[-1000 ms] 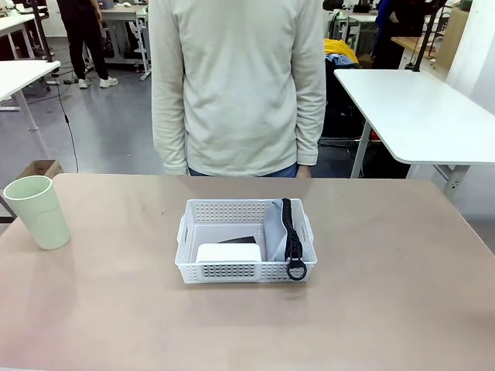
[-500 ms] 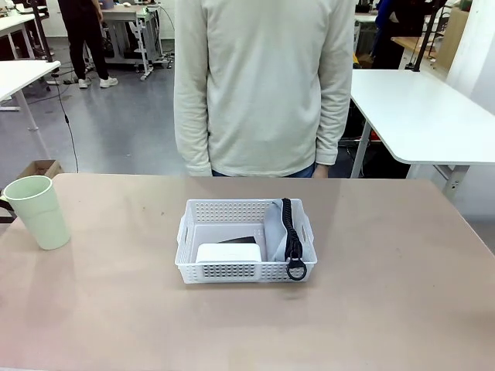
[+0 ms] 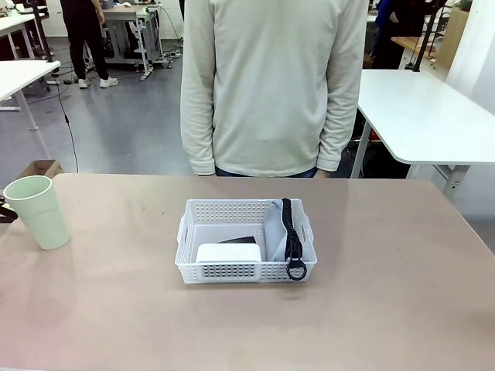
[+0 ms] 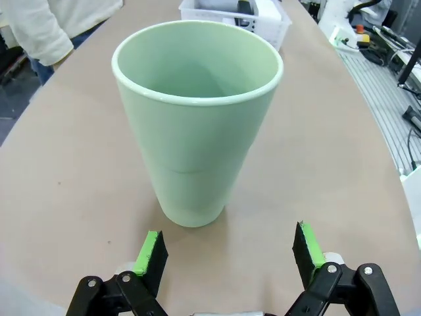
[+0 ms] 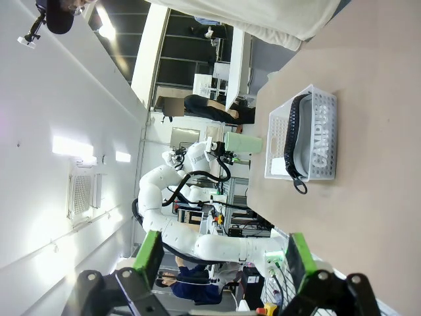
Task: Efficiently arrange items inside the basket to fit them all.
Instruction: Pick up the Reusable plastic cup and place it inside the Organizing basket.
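Note:
The white perforated basket [image 3: 245, 267] sits mid-table. Inside it, a white rounded box [image 3: 228, 253] lies at the front left with a small black stapler [image 3: 238, 240] behind it. The grey pouch [image 3: 277, 228] stands on edge along the right wall, its black strap [image 3: 291, 239] draped over the front rim. A pale green cup [image 3: 39, 211] stands upright at the table's left edge. My left gripper [image 4: 230, 253] is open just short of the cup [image 4: 197, 125], touching nothing. My right gripper [image 5: 220, 257] is open in the air, far from the basket [image 5: 279, 151] and pouch [image 5: 304, 141].
A person [image 3: 274, 85] in a cream sweater stands at the far edge, arms hanging at the sides. White tables [image 3: 418, 108] stand behind on the right. Bare tabletop [image 3: 387, 309] surrounds the basket on all sides.
The person has shifted to the right along the far edge. The cup, the basket and its contents have not moved, and both grippers stay open.

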Controlling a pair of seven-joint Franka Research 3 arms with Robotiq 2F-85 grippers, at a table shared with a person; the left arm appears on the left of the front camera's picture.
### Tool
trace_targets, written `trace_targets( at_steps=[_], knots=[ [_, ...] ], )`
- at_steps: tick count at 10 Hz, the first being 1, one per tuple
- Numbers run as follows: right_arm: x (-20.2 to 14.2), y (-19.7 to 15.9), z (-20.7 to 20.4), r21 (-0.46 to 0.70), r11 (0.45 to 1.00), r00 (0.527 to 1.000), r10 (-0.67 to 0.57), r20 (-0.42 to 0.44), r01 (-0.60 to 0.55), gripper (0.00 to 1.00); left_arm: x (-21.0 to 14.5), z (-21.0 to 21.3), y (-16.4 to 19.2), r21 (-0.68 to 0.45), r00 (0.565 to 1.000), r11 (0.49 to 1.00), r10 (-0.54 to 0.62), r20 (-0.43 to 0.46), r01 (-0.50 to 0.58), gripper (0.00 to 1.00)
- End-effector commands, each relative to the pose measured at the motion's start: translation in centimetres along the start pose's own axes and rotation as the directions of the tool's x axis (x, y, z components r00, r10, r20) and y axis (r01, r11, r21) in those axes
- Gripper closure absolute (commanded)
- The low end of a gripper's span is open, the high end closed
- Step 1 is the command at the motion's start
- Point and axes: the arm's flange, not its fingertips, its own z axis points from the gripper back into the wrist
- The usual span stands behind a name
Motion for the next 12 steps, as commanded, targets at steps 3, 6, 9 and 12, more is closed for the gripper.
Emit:
trace_targets(
  at_steps=[3,6,9,12],
  knots=[
    [0.0,0.6,-0.1,0.023,1.0,1.0,-0.01,0.011,0.01,0.0,0.2,0.3,-0.2,0.006,1.0,1.0,-0.02,0.004,0.02,0.0],
    [0.0,0.6,-0.1,0.023,1.0,1.0,-0.01,0.011,0.01,0.0,-1.6,-1.1,0.9,0.032,0.999,0.999,0.004,-0.049,-0.002,0.0],
    [0.0,0.6,-0.1,0.023,1.0,1.0,-0.01,0.011,0.01,0.0,-2.2,-2.5,0.8,0.06,0.999,0.998,-0.035,-0.02,0.036,0.0],
    [0.0,0.6,-0.1,0.023,1.0,1.0,-0.01,0.011,0.01,0.0,-2.5,-4.6,1.3,0.099,0.996,0.993,-0.067,-0.052,0.072,0.0]
  ],
)
